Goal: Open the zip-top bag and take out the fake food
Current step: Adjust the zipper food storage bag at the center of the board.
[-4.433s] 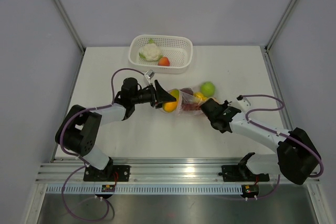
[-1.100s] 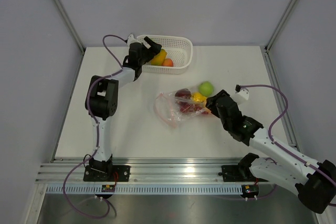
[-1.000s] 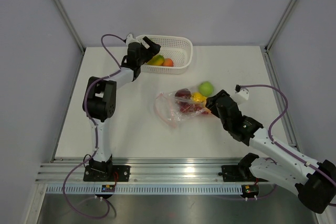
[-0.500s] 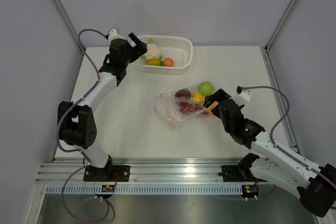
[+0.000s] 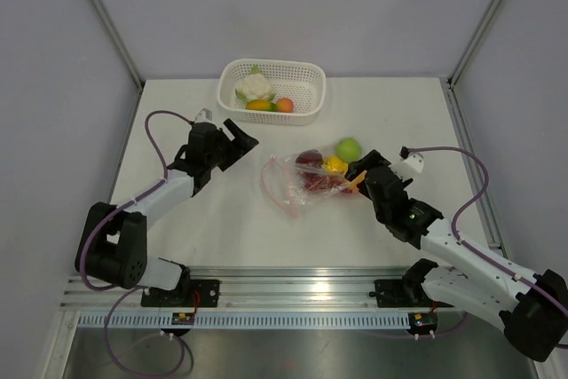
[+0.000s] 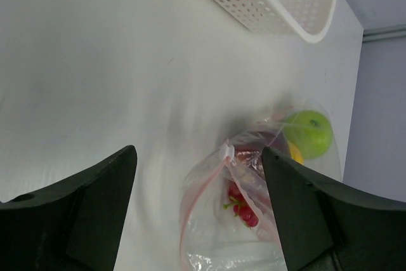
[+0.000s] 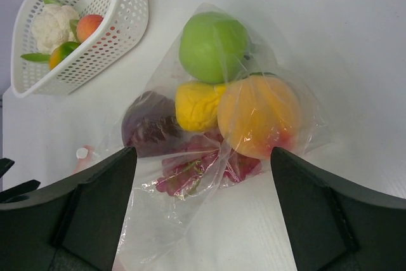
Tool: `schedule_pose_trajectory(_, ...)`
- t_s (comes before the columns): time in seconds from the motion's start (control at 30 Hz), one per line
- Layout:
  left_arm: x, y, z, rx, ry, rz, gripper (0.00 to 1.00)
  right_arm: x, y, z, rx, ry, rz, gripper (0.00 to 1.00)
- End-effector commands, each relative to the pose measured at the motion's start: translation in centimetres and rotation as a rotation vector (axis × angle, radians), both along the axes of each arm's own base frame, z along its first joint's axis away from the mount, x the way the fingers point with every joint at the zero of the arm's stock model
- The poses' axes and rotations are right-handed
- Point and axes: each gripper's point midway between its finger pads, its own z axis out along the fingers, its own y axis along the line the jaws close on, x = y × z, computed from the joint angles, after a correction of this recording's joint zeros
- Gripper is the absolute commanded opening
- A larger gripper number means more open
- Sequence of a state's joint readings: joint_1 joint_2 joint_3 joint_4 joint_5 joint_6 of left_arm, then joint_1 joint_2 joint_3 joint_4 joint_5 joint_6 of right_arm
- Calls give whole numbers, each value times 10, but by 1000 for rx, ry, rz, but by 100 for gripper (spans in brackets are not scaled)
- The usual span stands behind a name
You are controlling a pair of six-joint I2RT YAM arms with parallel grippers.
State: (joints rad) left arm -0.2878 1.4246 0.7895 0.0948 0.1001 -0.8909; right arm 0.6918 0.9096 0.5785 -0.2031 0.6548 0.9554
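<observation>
Right wrist shows fake food (image 7: 257, 115) inside zip-top bag (image 7: 168, 217).

White perforated basket (image 5: 312, 93) at far edge, white table (image 5: 222, 228), aluminium rail (image 5: 293, 286)

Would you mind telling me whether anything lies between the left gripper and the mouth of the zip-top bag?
No, nothing visible does. Only table surface separates the open left gripper from the zip-top bag, whose mouth faces it; the basket sits farther back, off that line.
</observation>
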Motion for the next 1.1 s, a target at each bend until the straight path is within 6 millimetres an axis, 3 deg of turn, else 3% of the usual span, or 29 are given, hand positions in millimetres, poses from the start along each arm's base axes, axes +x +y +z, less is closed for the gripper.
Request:
schedule_pose_trajectory(0.0,-16,-24,63,-44,-178,-92,82,9,-4,16,18,-53,-38,91)
schedule_pose_trajectory(0.2,-54,-26,70,-59,-277,-134,82,16,-6,9,39,-21,-22,89)
schedule_pose_trajectory(0.4,-73,-29,52,-15,-254,-232,81,24,-14,5,57,-4,-2,89)
schedule_pose_trajectory(0.5,-72,-32,56,-6,-257,-252,77,26,-17,1,59,2,-1,89)
schedule_pose_trajectory(0.6,-74,-42,56,4,-248,-320,65,27,-18,-6,53,27,8,89)
schedule_pose_trajectory(0.67,-73,-46,53,5,-230,-340,64,30,-18,-9,46,40,7,89)
schedule_pose_trajectory(0.8,-76,-59,52,-45,-233,-376,77,32,-16,-14,43,55,32,90)
schedule_pose_trajectory(1.07,-75,-82,44,-124,-233,-455,78,34,-9,-21,49,91,65,93)
